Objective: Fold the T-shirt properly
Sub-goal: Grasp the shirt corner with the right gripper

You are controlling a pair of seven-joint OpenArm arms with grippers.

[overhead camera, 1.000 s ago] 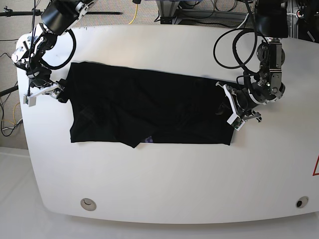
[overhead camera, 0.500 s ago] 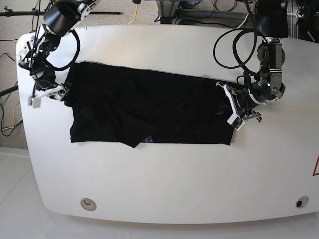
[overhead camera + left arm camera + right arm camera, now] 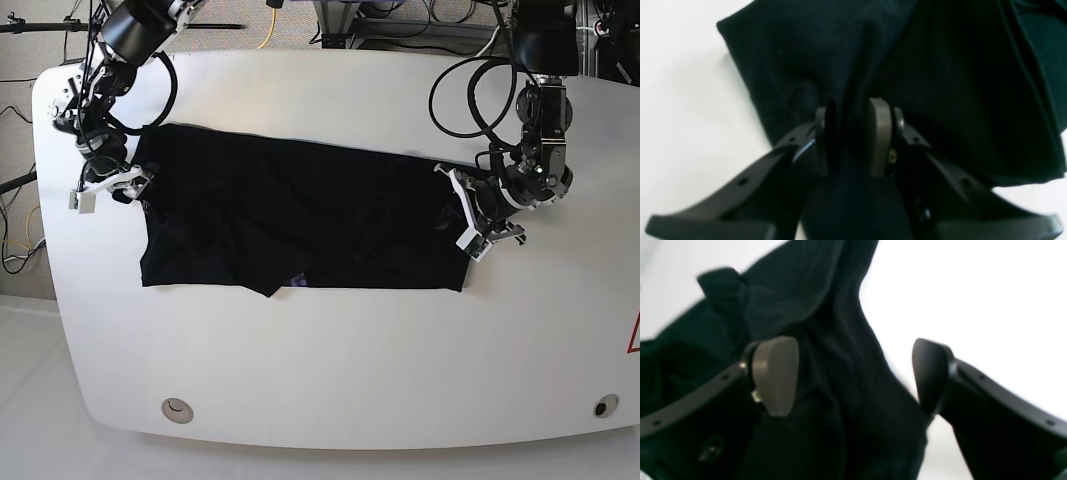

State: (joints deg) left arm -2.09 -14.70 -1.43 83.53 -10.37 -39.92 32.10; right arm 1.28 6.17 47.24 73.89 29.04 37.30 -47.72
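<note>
The right pincer (image 3: 112,188), jaws wide apart, has moved inward so the T-shirt (image 3: 300,215) edge now lies between its fingers.

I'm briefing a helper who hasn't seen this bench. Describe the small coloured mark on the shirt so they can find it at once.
Start at the white table, where the black T-shirt lies spread flat. Follow its near edge to the pointed flap hanging below the hem line. Beside that flap sits a tiny purple mark, the only colour on otherwise plain black cloth.
</note>
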